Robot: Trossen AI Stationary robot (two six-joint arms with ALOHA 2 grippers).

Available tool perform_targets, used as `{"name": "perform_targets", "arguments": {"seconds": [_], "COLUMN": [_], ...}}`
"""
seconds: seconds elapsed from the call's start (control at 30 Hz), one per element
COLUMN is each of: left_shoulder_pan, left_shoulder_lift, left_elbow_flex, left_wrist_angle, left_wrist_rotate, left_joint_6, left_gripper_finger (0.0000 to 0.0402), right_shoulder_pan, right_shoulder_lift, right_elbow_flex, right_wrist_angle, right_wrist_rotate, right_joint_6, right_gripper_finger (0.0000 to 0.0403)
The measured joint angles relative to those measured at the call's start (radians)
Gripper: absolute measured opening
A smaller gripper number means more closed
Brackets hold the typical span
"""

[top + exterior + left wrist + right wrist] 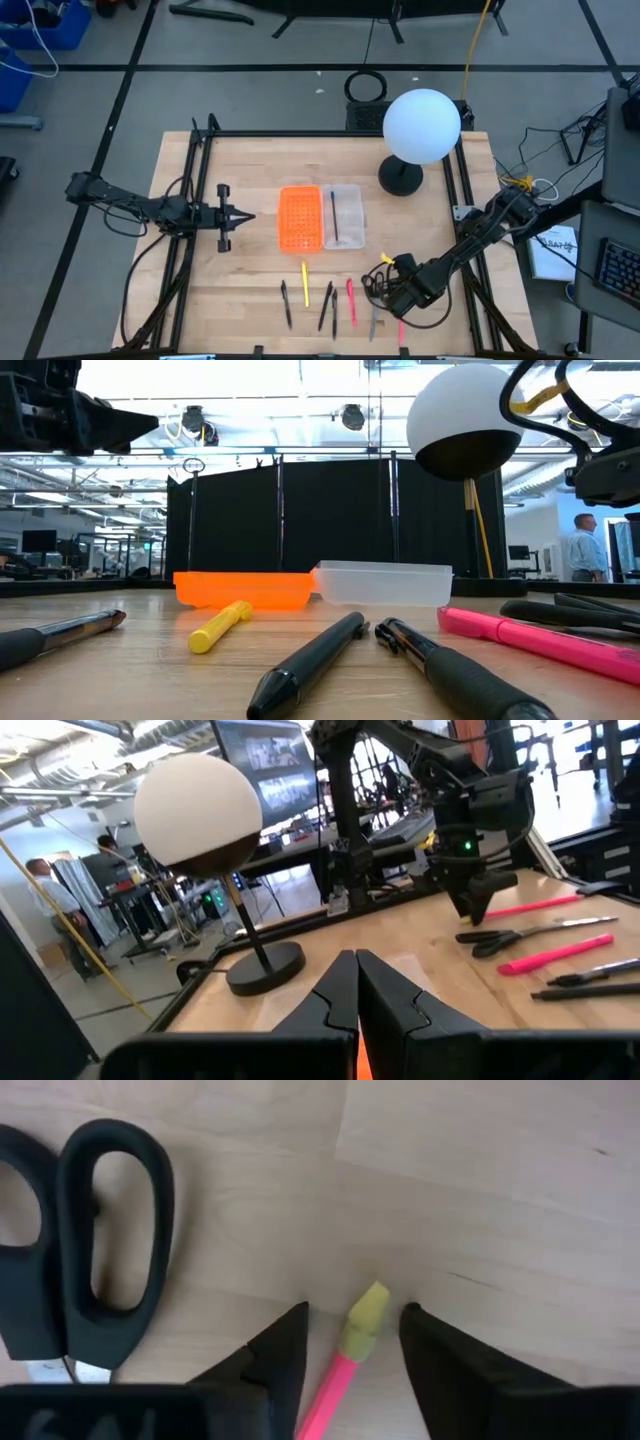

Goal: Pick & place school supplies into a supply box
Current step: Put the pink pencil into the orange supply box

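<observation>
My target is the pink pencil with the yellowish eraser tip, lying flat on the desk just beside the black-handled scissors. I judge it light, stiff and slick — it will roll, so I want the grip square across the shaft, back from the eraser. My right gripper hangs low with its fingers parted either side of that shaft, not clamped. The supply box sits mid-desk with one black pen in its clear half. My left gripper waits near the box — closed, empty.
</observation>
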Motion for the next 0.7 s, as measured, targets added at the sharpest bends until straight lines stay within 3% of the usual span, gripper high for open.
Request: {"name": "perform_targets", "arguments": {"seconds": [0.37, 0.7], "left_shoulder_pan": [0.0, 0.0], "left_shoulder_lift": [0.0, 0.0], "left_elbow_flex": [0.0, 0.0], "left_wrist_angle": [0.008, 0.009], "left_wrist_rotate": [0.002, 0.009], "left_joint_6": [-0.055, -0.071], "left_gripper_finger": [0.0008, 0.0008], "right_shoulder_pan": [-0.003, -0.045], "right_shoulder_lift": [0.003, -0.094], "right_elbow_flex": [-0.001, -0.008], "right_wrist_angle": [-0.013, -0.014], "right_wrist_rotate": [-0.007, -0.002], "right_joint_6": [-0.041, -0.155], "right_gripper_finger": [0.0024, 0.0027]}}
